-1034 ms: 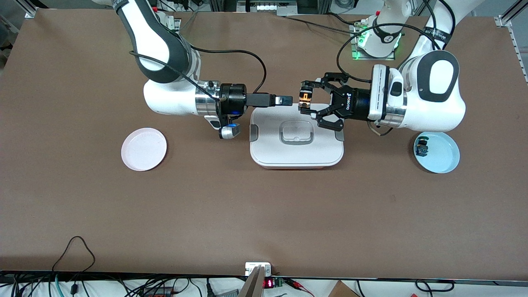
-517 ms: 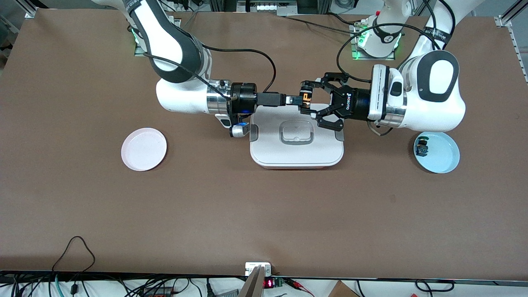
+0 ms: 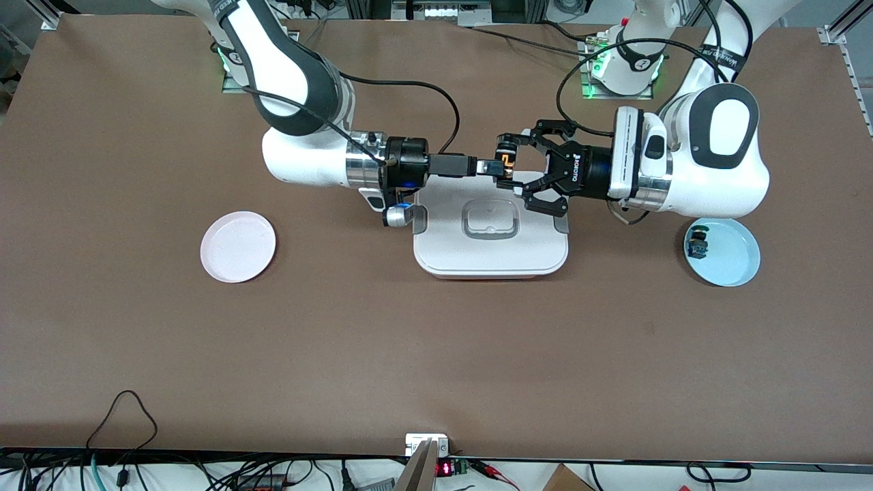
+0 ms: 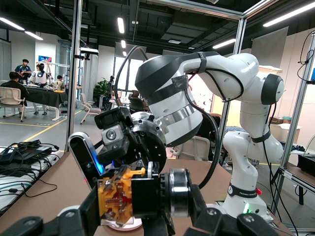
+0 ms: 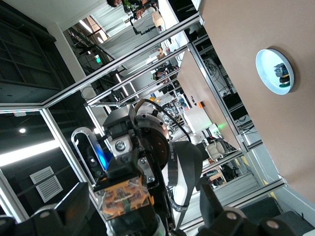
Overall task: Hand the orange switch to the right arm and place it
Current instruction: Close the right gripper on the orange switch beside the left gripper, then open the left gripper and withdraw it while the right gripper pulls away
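The left gripper (image 3: 506, 166) is clamping the orange switch (image 3: 505, 162) in the air over the white box (image 3: 490, 239) at mid-table; the right gripper (image 3: 485, 166) is reaching in level from its end, its fingers spread wide and flanking the switch without closing on it; a pink plate (image 3: 238, 246) and a blue plate (image 3: 723, 251) are sitting at either end, the blue one carrying a second switch (image 3: 697, 244).
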Controlling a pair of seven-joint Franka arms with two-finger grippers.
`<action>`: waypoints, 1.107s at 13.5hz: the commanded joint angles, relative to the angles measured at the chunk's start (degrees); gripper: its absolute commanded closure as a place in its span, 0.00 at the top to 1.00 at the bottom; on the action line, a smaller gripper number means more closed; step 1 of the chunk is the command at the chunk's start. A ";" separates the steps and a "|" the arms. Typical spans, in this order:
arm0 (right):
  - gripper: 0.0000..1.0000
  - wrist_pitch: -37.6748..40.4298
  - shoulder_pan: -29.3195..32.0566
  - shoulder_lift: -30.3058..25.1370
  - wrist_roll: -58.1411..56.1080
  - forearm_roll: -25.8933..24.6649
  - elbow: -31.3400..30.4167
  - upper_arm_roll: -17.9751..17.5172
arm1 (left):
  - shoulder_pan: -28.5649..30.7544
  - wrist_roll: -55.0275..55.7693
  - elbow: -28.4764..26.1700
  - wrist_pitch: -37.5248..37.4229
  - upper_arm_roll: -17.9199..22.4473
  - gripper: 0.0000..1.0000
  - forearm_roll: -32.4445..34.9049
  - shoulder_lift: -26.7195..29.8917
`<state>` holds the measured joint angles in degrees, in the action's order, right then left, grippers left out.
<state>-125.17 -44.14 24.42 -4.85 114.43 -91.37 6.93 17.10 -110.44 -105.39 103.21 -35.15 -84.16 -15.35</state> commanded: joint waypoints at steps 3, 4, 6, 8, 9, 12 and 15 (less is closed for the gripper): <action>0.95 -1.74 -1.38 0.63 -0.86 1.32 1.81 0.46 | 0.83 -0.83 -2.45 -0.29 -0.45 0.00 -2.15 1.99; 0.87 -1.66 -1.30 0.54 -0.86 1.32 1.81 0.46 | 0.91 -0.83 -2.45 -0.29 -0.45 0.00 -2.15 1.99; 0.50 -1.57 -1.12 0.54 -0.86 1.32 1.81 0.46 | 0.91 -0.83 -2.45 -0.29 -0.54 0.00 -2.15 2.08; 0.27 -1.57 -1.03 0.37 -0.86 1.23 1.81 0.46 | 1.00 -0.91 -2.45 -0.47 -0.54 0.00 -2.15 2.08; 0.14 -1.65 -1.03 0.19 -0.86 1.23 1.81 0.46 | 1.09 -0.91 -2.45 -0.55 -0.54 0.00 -2.15 1.99; 0.01 -1.57 -0.68 0.10 -0.86 1.23 1.81 0.54 | 1.44 -0.91 -2.45 -1.34 -0.54 0.00 -2.15 1.99; 0.00 -1.57 -0.77 0.19 -2.00 1.32 1.81 0.54 | 2.93 -0.83 -2.45 -2.66 -0.45 0.06 -2.06 1.99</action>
<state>-125.97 -45.02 24.42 -5.92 114.64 -90.27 7.26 17.59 -110.22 -106.25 102.27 -35.28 -84.68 -15.34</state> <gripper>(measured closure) 0.555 0.278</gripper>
